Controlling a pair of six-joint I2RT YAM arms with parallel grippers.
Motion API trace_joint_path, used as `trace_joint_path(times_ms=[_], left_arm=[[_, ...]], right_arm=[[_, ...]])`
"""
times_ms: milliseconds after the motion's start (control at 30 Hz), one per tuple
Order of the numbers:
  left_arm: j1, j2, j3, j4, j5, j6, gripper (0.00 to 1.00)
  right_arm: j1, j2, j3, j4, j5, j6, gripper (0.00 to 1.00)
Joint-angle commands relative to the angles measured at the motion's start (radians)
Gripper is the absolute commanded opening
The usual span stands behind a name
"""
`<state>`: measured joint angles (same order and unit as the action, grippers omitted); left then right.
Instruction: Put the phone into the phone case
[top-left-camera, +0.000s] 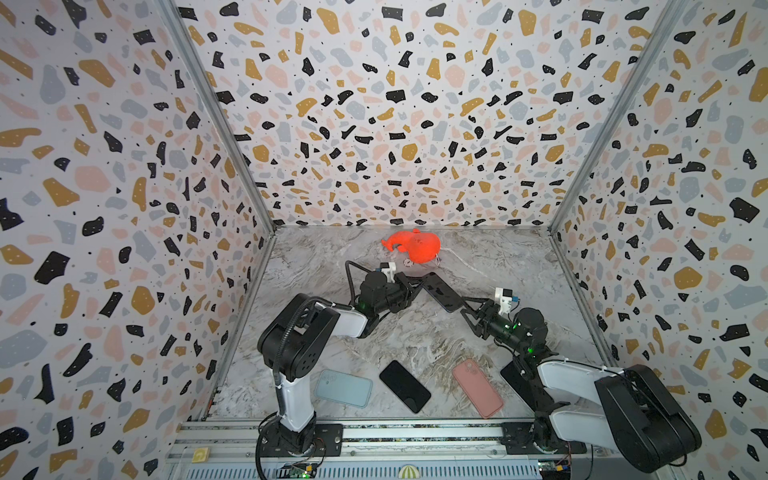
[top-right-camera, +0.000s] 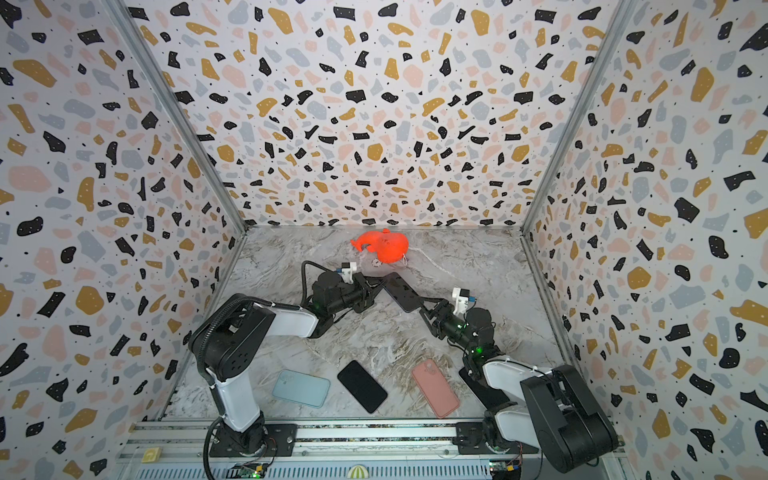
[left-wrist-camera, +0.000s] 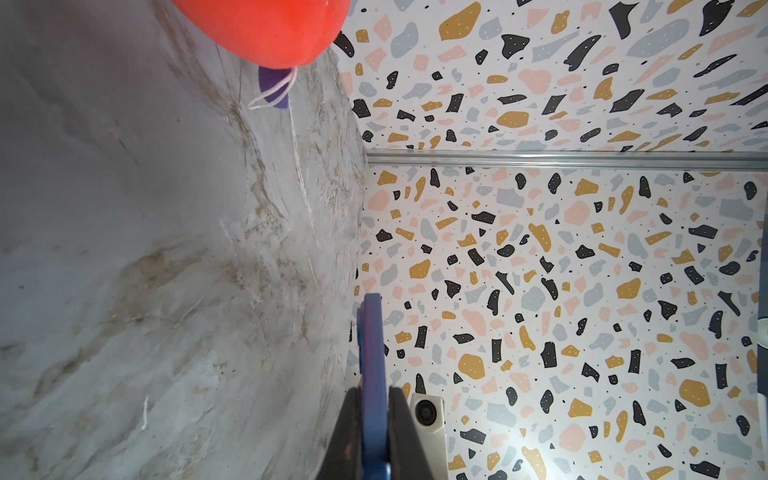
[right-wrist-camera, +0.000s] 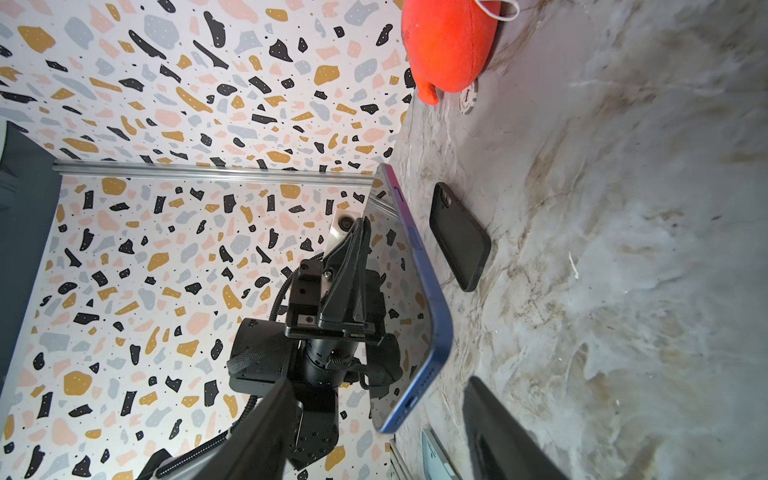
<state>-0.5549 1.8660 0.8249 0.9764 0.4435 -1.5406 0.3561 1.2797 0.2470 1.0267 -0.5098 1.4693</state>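
1. Marble table is bearing the black case mid-table; left hand is pinching the blue phone above.
2. Spread, the right hand is straddling it; uneven squeezing risks twisting it loose.

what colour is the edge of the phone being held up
Blue edge on the phone, clearest in the right wrist view.

Beside the pink case, a dark flat thing lay mostly hidden under the right arm, its kind unclear.
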Motion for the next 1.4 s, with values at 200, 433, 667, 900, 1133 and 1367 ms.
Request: trace_joint_path(times_ms=[200, 433, 667, 900, 1133, 1367], left_arm=[[-0.017, -0.038, 0.003, 0.138, 0.005, -0.042, 0.0], [-0.02, -0.043, -0.013, 0.151, 0.006, -0.048, 0.0], [-0.023, -0.05, -0.022, 0.174, 0.008, -0.065, 0.0], [-0.03, -0.057, -0.029, 0.182, 0.008, -0.07, 0.0], [-0.034, -0.061, -0.039, 0.186, 0.004, -0.069, 0.0], [-0.037, -0.062, -0.045, 0.191, -0.002, -0.067, 0.0]], right_arm=[[0.024, 0.127, -0.043, 0.37, 0.004, 0.104, 0.34], [0.023, 0.138, -0.057, 0.39, 0.037, 0.091, 0.23], [0.023, 0.124, -0.043, 0.353, 0.054, 0.072, 0.17], [0.023, 0.099, -0.024, 0.318, 0.07, 0.054, 0.12], [0.001, 0.076, -0.022, 0.308, 0.076, 0.05, 0.25], [0.001, 0.082, -0.017, 0.284, 0.067, 0.051, 0.22]])
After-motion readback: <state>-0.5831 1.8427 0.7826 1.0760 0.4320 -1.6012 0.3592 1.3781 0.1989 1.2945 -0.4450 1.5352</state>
